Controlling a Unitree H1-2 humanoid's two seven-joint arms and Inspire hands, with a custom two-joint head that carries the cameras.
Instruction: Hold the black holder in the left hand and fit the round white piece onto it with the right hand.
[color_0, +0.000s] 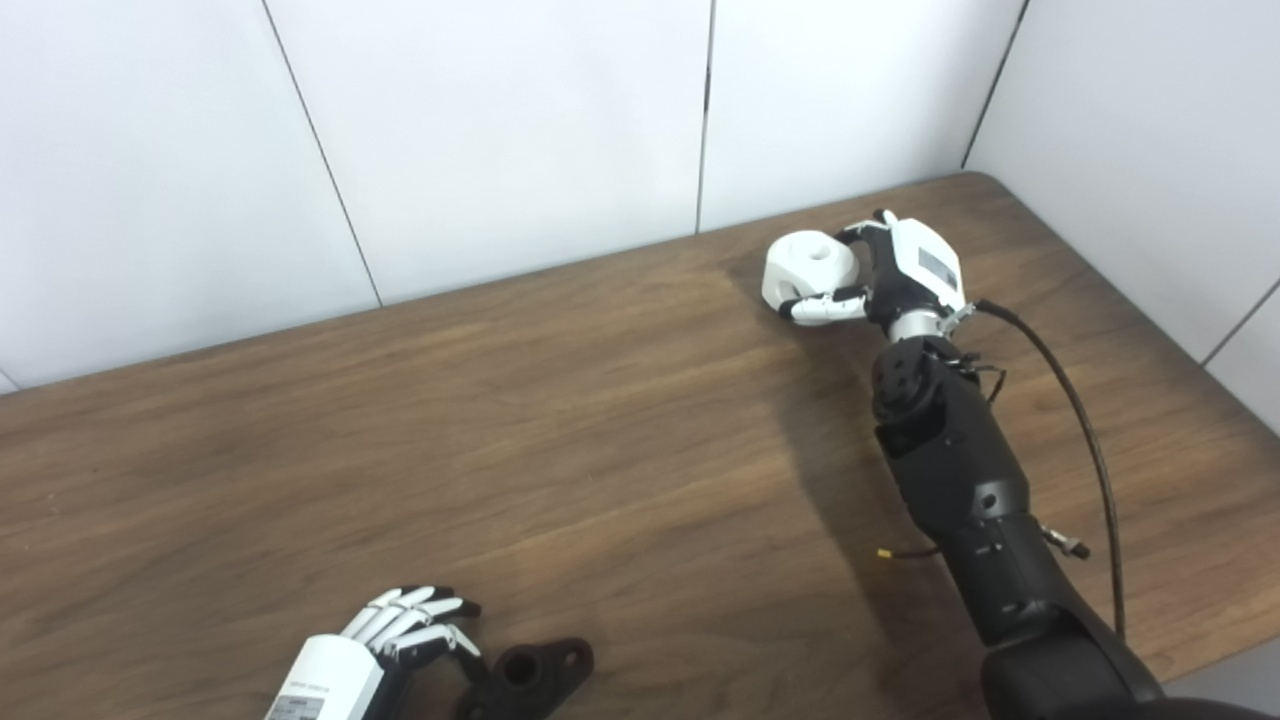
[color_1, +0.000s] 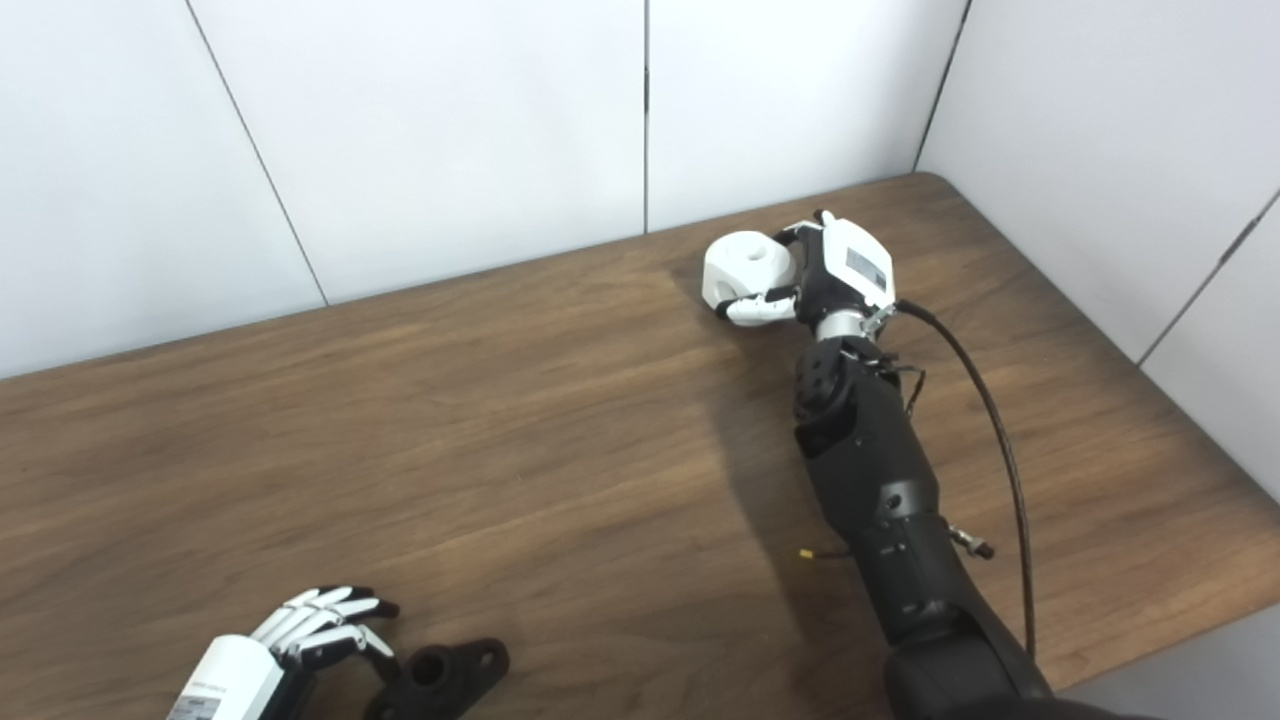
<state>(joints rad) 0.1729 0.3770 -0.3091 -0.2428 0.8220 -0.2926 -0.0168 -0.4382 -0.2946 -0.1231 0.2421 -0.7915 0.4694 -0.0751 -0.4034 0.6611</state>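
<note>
The black holder (color_0: 530, 675) lies flat on the wooden table at the bottom edge, left of centre; it has a round socket and a flange with a hole. My left hand (color_0: 395, 640) is just left of it, fingers part curled, with the lower fingers touching or nearly touching its left end. The round white piece (color_0: 808, 268), with a hole in its top, sits at the back of the table, right of centre. My right hand (color_0: 890, 270) is wrapped around its right side, fingers curled against it. The same scene shows in the right eye view, with the holder (color_1: 440, 675) and the white piece (color_1: 745, 265).
The wooden table (color_0: 600, 420) runs to white wall panels at the back and right. A black cable (color_0: 1085, 430) loops from my right wrist along the forearm. The table's right edge is close to my right arm.
</note>
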